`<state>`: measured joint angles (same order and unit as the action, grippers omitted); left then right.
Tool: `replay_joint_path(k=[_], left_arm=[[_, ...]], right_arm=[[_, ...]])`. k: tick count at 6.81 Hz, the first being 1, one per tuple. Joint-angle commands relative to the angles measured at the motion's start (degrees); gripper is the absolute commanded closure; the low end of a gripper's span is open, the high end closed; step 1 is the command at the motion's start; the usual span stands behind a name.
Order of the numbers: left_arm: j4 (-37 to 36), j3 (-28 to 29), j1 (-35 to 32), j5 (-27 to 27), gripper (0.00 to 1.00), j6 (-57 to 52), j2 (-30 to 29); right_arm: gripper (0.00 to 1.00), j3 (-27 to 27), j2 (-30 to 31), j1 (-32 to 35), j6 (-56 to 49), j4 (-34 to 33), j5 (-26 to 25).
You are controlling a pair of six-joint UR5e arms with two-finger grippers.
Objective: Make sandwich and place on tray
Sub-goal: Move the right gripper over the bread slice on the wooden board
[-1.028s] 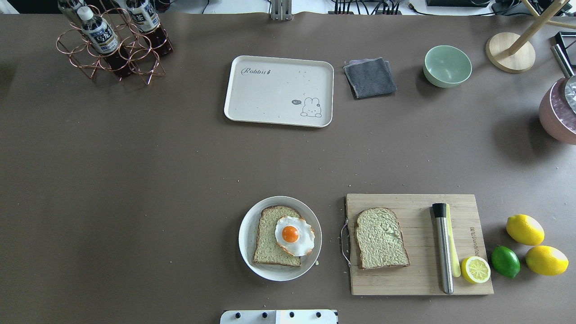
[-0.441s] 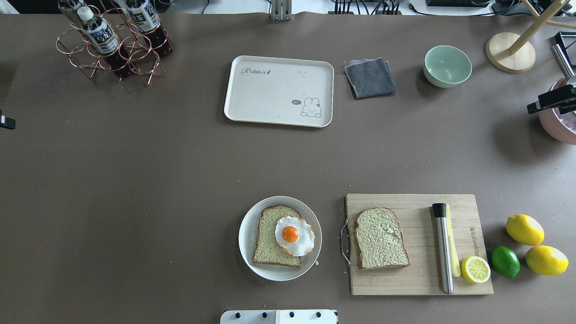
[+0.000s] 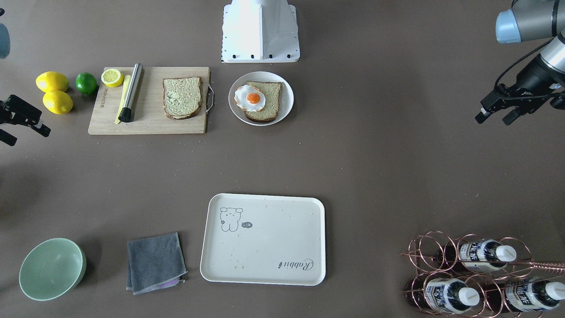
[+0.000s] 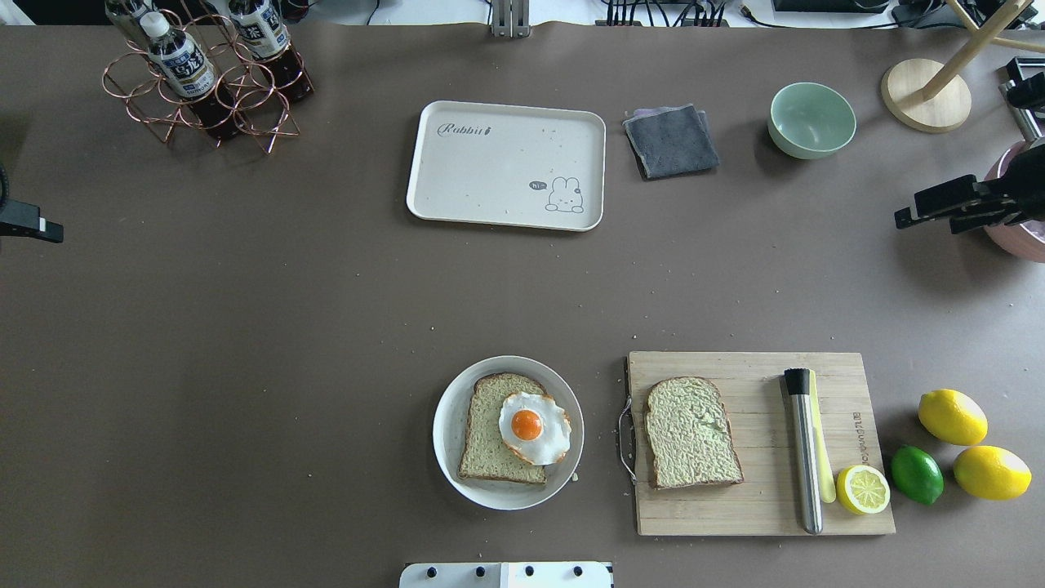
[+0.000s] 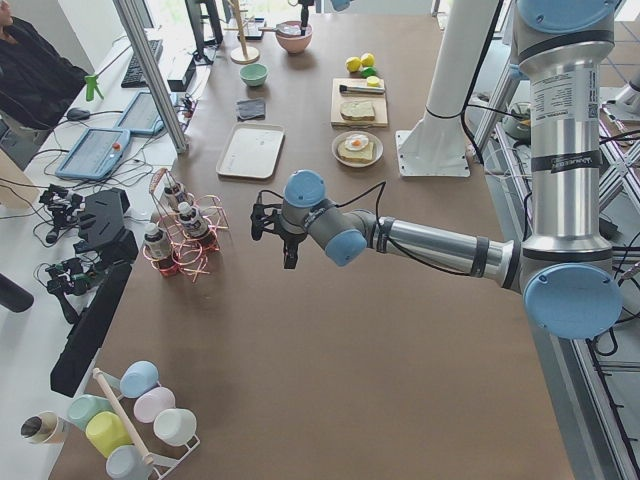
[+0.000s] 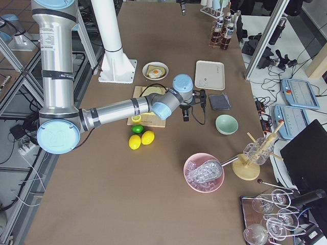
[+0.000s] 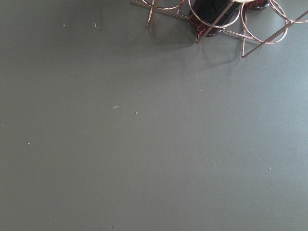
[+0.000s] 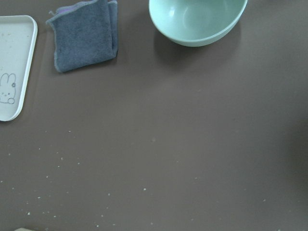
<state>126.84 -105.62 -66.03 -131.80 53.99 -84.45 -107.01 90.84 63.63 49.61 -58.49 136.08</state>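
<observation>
One bread slice (image 4: pixel 486 441) lies on a round white plate (image 4: pixel 445 408) with the fried egg (image 4: pixel 532 426) on top. The second slice (image 4: pixel 692 433) lies on the wooden cutting board (image 4: pixel 759 506). The cream tray (image 4: pixel 490 171) sits at the far middle with only crumbs on it. My right gripper (image 4: pixel 924 222) hovers at the table's right edge, open and empty, not far from the board. My left gripper (image 3: pixel 493 119) hovers near the table's left edge, open and empty. In the front-facing view the tray (image 3: pixel 273 238), plate (image 3: pixel 287 106) and right gripper (image 3: pixel 26 136) also show.
A copper bottle rack (image 4: pixel 204 82) stands far left. A grey cloth (image 4: pixel 671 140) and green bowl (image 4: pixel 811 119) lie right of the tray. A pink bowl (image 4: pixel 1012 237) is under the right arm. A metal tool (image 4: pixel 804 449), half lemon (image 4: pixel 862 488), lime and lemons sit at the board's right.
Both grippers have come into the overhead view from the table's sides, each moving inward. The bread, egg, plate, board and tray have not moved.
</observation>
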Motion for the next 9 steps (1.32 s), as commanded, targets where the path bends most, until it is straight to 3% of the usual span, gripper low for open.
replay_joint_path(k=[1,3,5,7,9], left_arm=[[0.34,-0.03,0.64,1.53,0.02,0.59,-0.19],[0.25,-0.03,0.73,1.54,0.02,0.85,-0.72],[0.25,-0.9,0.73,1.54,0.02,1.38,-0.2],[0.25,-0.82,1.08,1.54,0.02,1.38,-0.63],[0.16,-0.91,0.99,1.54,0.02,1.38,-0.81]], right_arm=[[0.0,-6.43,0.47,-10.5,11.08,0.13,-7.72],[0.0,-8.55,0.39,-18.85,14.35,0.13,-13.97],[0.0,-9.96,1.43,-23.54,18.5,0.04,-16.18],[0.0,-9.62,1.26,-30.2,18.68,-0.31,-23.55],[0.01,-9.53,1.01,-34.52,22.16,-0.31,-25.76]])
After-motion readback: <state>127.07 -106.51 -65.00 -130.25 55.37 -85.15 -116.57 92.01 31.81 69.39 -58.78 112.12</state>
